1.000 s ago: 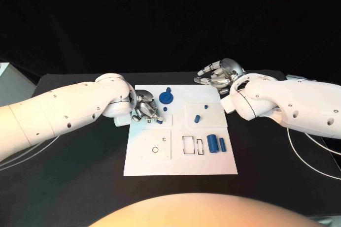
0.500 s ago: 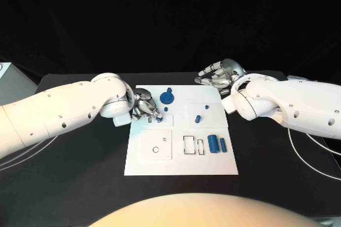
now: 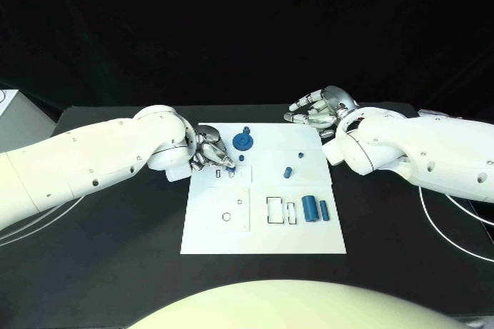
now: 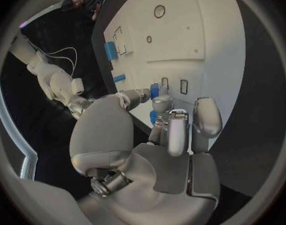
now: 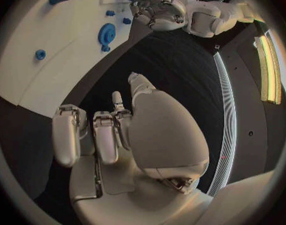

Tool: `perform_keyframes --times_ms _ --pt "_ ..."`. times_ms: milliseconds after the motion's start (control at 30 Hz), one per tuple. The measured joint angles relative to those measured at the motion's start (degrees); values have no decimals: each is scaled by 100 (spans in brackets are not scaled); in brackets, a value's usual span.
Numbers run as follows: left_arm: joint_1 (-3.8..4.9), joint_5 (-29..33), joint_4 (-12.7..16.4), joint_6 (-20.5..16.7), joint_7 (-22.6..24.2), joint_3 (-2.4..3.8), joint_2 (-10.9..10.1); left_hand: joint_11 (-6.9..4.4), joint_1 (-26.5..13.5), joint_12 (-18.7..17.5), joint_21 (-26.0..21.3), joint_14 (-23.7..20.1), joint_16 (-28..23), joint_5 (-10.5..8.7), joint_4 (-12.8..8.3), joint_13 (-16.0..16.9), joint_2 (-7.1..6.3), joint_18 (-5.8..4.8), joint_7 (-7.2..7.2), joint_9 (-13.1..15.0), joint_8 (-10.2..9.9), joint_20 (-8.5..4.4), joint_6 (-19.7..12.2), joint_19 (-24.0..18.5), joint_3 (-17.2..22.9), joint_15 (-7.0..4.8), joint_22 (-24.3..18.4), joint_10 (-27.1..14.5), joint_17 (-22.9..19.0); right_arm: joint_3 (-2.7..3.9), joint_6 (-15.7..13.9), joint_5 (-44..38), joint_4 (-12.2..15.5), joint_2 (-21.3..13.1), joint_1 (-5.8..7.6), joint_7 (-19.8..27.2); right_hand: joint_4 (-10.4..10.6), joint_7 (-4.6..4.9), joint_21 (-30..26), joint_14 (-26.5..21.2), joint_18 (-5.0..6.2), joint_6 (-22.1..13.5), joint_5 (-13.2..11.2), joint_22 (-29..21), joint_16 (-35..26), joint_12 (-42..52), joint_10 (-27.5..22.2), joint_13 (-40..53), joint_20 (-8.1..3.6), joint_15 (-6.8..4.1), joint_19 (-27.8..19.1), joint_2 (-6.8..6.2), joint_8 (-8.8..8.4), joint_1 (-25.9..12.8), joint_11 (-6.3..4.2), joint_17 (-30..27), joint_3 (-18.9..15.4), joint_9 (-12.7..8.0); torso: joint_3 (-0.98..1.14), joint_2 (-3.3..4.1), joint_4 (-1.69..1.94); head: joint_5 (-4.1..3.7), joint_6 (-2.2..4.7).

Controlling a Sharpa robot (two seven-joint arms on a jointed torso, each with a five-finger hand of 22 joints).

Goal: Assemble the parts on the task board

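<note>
assembly in progress; several parts not yet seated.
a small blue part (image 3: 230, 170) is pinched by the left hand (image 3: 211, 156) at centre-left of the task board (image 3: 263, 236); right hand (image 3: 319, 112) held loosely curled, empty, upper right; blue cylinders (image 3: 316, 210) are left loose lower right.

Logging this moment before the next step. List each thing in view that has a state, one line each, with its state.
left hand: over the board's left part, fingers pinching a small blue part
right hand: off the board's far right corner, fingers curled, holding nothing
task board: flat on the table
blue gear: lying on the board's far edge
two blue cylinders: lying side by side at the right
</note>
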Motion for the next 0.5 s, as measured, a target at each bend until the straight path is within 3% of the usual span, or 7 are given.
perform_keyframes --times_ms 400,467,500 --pt "0 -384 -67 14 -27 -40 112 -4 -24 44 22 -12 0 134 0 39 -24 0 2 6 -1 -3 38 -1 0 -11 35 43 0 0 14 -1 -3 1 -2 -5 0 0 0 0 0 0 0 -1 0 0 0 -1 0 0 0 0 0 0 0 0 0 0 -5 7 -3 29 0" --pt "-1 -429 -71 21 -33 -43 120 -11 -85 44 22 -21 0 169 0 39 -41 0 1 843 -8 -22 39 19 0 -20 48 50 0 0 15 -2 -3 0 -2 -5 0 0 0 0 0 0 0 -1 0 0 0 -1 0 0 0 0 0 0 0 0 0 0 -5 7 -4 29 0" --pt "-1 -448 -72 25 -35 -43 123 -11 -92 44 31 -21 0 204 -5 39 -47 0 1 844 -8 -22 39 19 -4 -20 57 50 0 0 16 -2 -3 -1 -2 -5 0 0 0 0 0 0 0 -1 0 0 0 -1 0 0 0 0 0 0 0 0 0 0 -5 7 -4 29 0"
